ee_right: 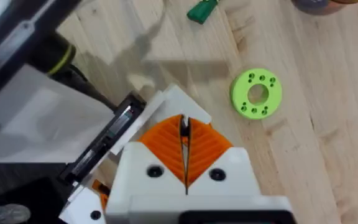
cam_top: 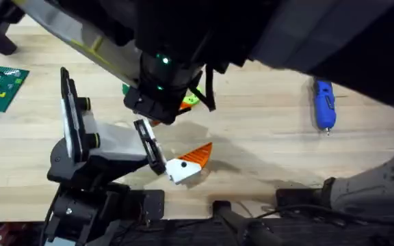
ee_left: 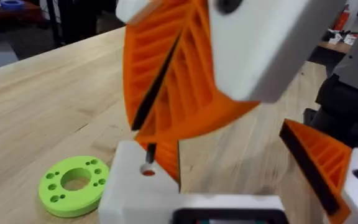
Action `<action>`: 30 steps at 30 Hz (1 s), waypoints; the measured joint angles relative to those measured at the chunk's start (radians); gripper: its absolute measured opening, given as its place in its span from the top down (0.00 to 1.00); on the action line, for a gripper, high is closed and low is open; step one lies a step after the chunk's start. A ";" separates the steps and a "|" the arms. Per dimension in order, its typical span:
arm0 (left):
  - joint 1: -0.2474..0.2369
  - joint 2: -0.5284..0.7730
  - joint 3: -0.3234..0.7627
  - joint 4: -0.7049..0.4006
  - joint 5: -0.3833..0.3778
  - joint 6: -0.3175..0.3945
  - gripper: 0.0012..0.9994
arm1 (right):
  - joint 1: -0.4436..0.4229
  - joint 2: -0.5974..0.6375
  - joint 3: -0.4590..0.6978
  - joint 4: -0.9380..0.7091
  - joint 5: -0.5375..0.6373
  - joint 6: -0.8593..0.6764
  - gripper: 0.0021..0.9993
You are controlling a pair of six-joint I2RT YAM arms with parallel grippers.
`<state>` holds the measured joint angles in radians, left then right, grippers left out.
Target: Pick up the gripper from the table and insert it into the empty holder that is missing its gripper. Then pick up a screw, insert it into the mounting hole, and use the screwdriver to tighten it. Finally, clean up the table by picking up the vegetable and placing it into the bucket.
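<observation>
Fetching step: in my judgement the first step is done; the gripper [cam_top: 187, 165] is fixed to the left arm, above the desk [cam_top: 272, 143].
Gripper position: on its side, white base towards the holder [cam_top: 108, 140], orange tip pointing away; mounted on the holder's short black rail [cam_top: 149, 147].
Right jaws: the right gripper [ee_right: 184, 127] hangs above the rail with its orange pads [ee_right: 207, 149] pressed together and nothing visible between them.
Left jaws: the left gripper [ee_left: 166, 186] sits low near the desk by a green ring [ee_left: 73, 183]; it is wide open.
Next move: probably the right jaws must put a screw into the mounting hole, then tighten it with the screwdriver.
Waiting: the screwdriver [cam_top: 324, 104] lies well apart to the right; the vegetable [ee_right: 201, 10] is on the desk, not binned.
</observation>
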<state>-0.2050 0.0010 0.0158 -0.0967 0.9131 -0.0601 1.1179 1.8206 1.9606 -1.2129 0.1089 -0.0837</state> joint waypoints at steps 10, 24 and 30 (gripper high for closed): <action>0.000 0.006 0.000 -0.001 0.000 -0.023 0.02 | 0.000 0.047 0.003 -0.001 0.002 0.000 1.00; 0.000 0.006 0.000 -0.001 0.000 -0.023 0.02 | 0.000 0.047 0.006 -0.022 0.003 0.001 1.00; 0.000 0.006 0.000 -0.001 0.000 -0.023 0.02 | 0.000 0.047 0.006 -0.021 0.003 0.002 1.00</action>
<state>-0.2050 0.0071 0.0158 -0.0975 0.9128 -0.0834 1.1179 1.8675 1.9667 -1.2337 0.1116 -0.0822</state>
